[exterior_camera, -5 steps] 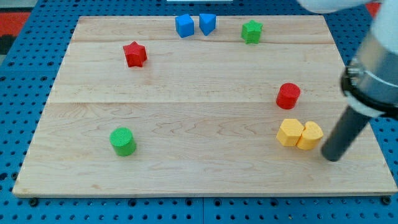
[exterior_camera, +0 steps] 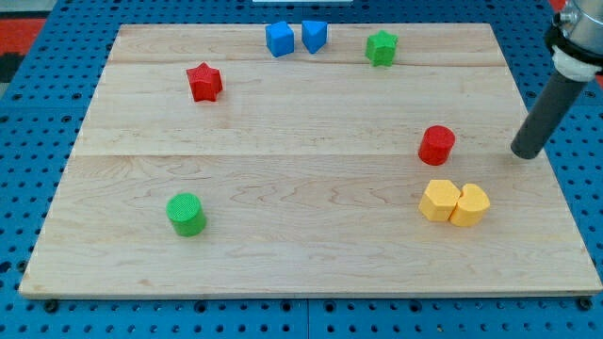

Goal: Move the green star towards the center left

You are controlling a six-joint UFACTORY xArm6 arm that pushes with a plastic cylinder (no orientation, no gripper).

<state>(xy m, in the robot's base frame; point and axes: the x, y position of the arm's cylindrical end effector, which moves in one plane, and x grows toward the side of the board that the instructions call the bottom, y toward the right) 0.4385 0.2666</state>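
The green star (exterior_camera: 382,47) is found near the top edge of the surface (exterior_camera: 301,273), toward the view's right, just right of two blue blocks (exterior_camera: 296,38) that sit close together. No gripper is fitted, so no open or closed state can be told; only a dark rod is seen, and my tip (exterior_camera: 524,153) is set at the surface's right edge, right of the red cylinder (exterior_camera: 436,145) and above the two touching yellow blocks (exterior_camera: 454,202). The tip is well apart from the star and touches no block.

This placement is judged to be an approach stage: to send the star leftward and down the view, the tip would need to be brought to the star's upper right side, where little room is left between the star and the top edge.

Open room is plentiful across the middle of the surface. The path toward the centre left is largely bare, though the red star (exterior_camera: 203,82) lies near it at upper left and the blue blocks flank its start. The green cylinder (exterior_camera: 186,214) sits lower left, clear of the likely route.
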